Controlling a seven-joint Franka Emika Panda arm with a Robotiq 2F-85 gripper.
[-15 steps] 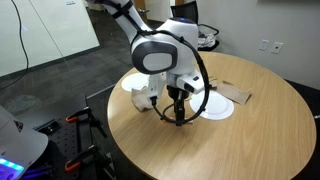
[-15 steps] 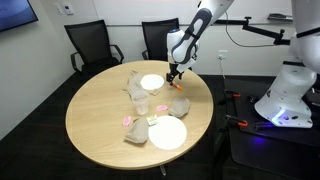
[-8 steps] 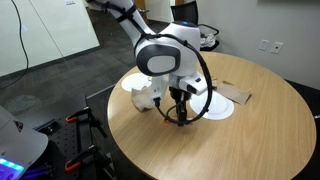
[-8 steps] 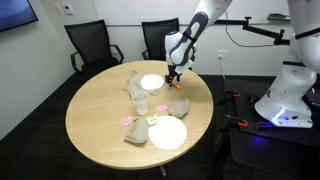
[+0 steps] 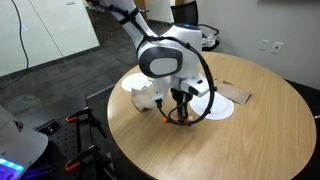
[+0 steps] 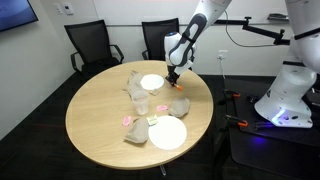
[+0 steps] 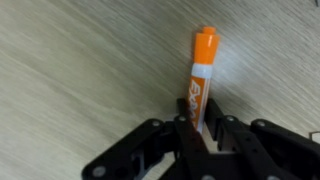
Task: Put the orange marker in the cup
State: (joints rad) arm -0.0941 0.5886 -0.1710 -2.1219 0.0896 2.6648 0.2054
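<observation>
The orange marker (image 7: 200,80) lies flat on the wooden table, orange cap away from the wrist camera, white printed barrel running back between the jaws. My gripper (image 7: 200,138) is closing on that barrel end, both black fingers around it but not yet pressed against it. In both exterior views the gripper (image 5: 180,116) (image 6: 172,78) points straight down at the table top, and a bit of orange marker (image 5: 168,116) shows at its tips. The cup (image 6: 142,104), a small clear tumbler, stands upright near the table's middle, a short way from the gripper.
Two white plates (image 6: 152,82) (image 6: 167,132) sit on the round table (image 6: 100,110). Crumpled brownish wrappers (image 6: 180,105) (image 6: 136,132) (image 6: 132,85) lie around the cup. Small pink bits (image 6: 128,121) lie nearby. Black chairs (image 6: 90,45) stand behind the table.
The jaws have gone from open around the marker to partly closed around its barrel. The arm has moved down a little toward the table.
</observation>
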